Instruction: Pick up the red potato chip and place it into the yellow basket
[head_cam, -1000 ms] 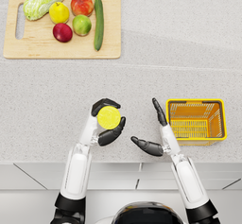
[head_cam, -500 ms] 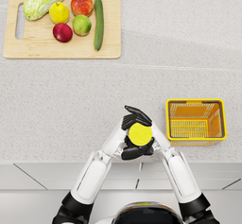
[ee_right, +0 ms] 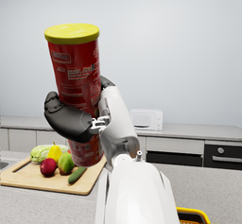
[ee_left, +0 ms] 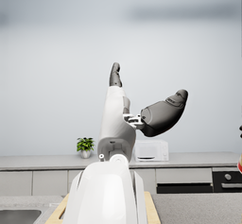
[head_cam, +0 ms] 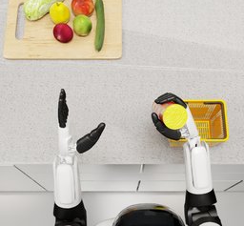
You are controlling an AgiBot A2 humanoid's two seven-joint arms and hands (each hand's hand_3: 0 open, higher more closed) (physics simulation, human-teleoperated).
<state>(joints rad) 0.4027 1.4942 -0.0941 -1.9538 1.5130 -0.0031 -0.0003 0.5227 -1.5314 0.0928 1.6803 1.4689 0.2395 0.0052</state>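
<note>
1. Red chip can (head_cam: 170,115) w/ yellow lid, upright, gripped in right hand (head_cam: 166,120), lower right, just left of yellow basket (head_cam: 214,107).
2. Left hand (head_cam: 71,125) holds nothing, fingers apart, lower left.
3. 1 can, 1 basket.
</note>
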